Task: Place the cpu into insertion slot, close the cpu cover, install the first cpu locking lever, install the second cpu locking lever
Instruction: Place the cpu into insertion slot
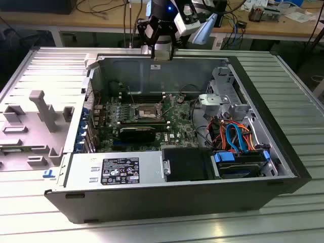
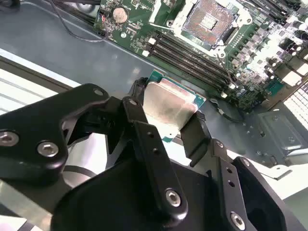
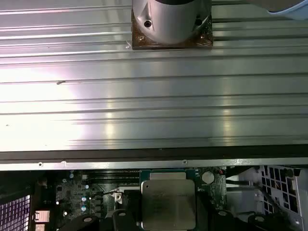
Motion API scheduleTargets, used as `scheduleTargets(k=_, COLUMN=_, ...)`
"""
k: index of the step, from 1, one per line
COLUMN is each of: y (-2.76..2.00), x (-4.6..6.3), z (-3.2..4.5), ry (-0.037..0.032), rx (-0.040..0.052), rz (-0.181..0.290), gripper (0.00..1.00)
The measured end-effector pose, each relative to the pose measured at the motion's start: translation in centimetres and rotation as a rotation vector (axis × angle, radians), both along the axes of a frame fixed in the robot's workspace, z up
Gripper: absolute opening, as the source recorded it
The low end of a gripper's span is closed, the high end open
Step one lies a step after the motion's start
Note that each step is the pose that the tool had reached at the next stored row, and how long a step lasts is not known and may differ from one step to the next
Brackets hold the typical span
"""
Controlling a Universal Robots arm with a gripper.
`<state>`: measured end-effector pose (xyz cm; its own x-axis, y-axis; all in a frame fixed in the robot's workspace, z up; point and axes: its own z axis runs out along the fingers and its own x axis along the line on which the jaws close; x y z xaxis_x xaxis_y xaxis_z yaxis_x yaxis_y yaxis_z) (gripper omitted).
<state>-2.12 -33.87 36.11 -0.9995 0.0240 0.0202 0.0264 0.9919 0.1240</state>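
Note:
My gripper [image 1: 162, 52] hangs over the far wall of the open computer case, shut on the cpu [image 2: 168, 108], a flat silver-topped chip with a green edge. Black fingers [image 2: 139, 113] clamp two opposite sides of the chip. The cpu [image 3: 168, 204] also appears in the first wrist view, above the motherboard's edge. The insertion slot [image 1: 147, 111] lies in the middle of the green motherboard, well below and in front of the gripper. In the second wrist view the insertion slot [image 2: 208, 20] shows bare contacts inside a silvery rim. I cannot tell the cpu cover apart from that rim.
Long black memory slots [image 2: 192, 57] run beside the socket. A silver-grey power supply with a black label [image 1: 121, 169] and a drive bay with blue and orange cables [image 1: 235, 136] fill the case's near side. A grey plastic shroud [image 1: 40, 121] lies on the ribbed metal table [image 3: 154, 96].

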Motion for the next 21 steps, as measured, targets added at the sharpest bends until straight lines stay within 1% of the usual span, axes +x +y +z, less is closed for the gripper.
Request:
scheduleTargets(k=2, y=0.02, x=-0.06, z=0.00, ry=0.0000, rx=0.0011, rz=0.000, gripper=0.54)
scheduleTargets(k=6, y=0.00, x=-0.23, z=-0.02, ry=0.0002, rx=-0.0006, rz=0.000, gripper=0.54)
scheduleTargets(k=10, y=-0.42, x=-0.27, z=-0.07, ry=-0.0001, rx=-0.0037, rz=0.000, gripper=0.54)
scheduleTargets(k=21, y=-0.54, x=-0.53, z=-0.45, ry=0.0001, rx=-0.0040, rz=0.000, gripper=0.54)
